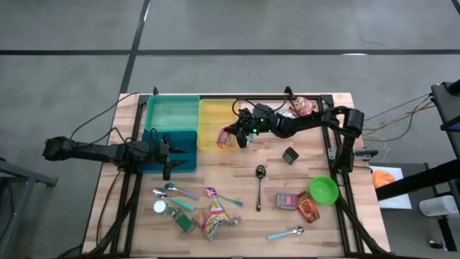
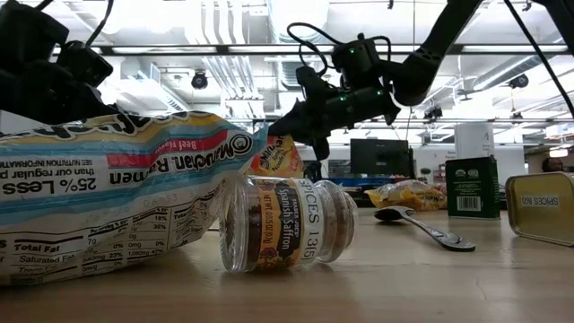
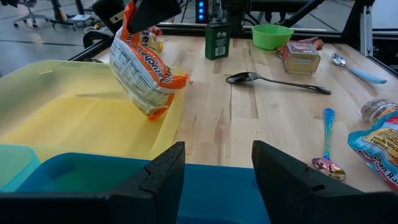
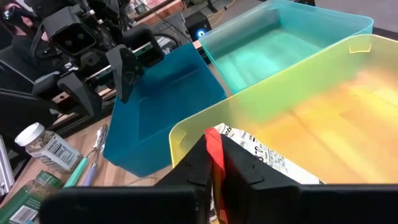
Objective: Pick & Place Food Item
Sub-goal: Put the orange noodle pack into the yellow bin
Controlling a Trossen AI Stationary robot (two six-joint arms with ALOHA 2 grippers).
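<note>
An orange and white food packet [image 3: 144,67] hangs over the right-hand side of the yellow bin [image 1: 213,119]. My right gripper [image 1: 238,135] is shut on its top, reaching in from the table's right. The packet's lower end [image 3: 155,111] is close to the bin's rim [image 3: 176,124]; whether they touch I cannot tell. My left gripper [image 3: 217,174] stands open with nothing between its fingers, above the blue bin [image 1: 180,150] at the table's left. A green bin [image 1: 172,114] stands behind the blue one. My right gripper pinches the packet's red top edge [image 4: 213,144] between its two fingers. The fingers come from the table's right, nearly level and tipped a little down. The packet hangs below them, tilted, its printed white face [image 4: 268,163] toward the bin's inside.
On the near half lie a black spoon [image 1: 259,180], a dark small box [image 1: 290,155], a green bowl [image 1: 323,190], spice tins [image 1: 296,203], a ramen bag [image 1: 214,220], a spice jar [image 1: 162,207] and coloured spoons [image 1: 183,193]. Another packet [image 1: 302,106] lies at the far right.
</note>
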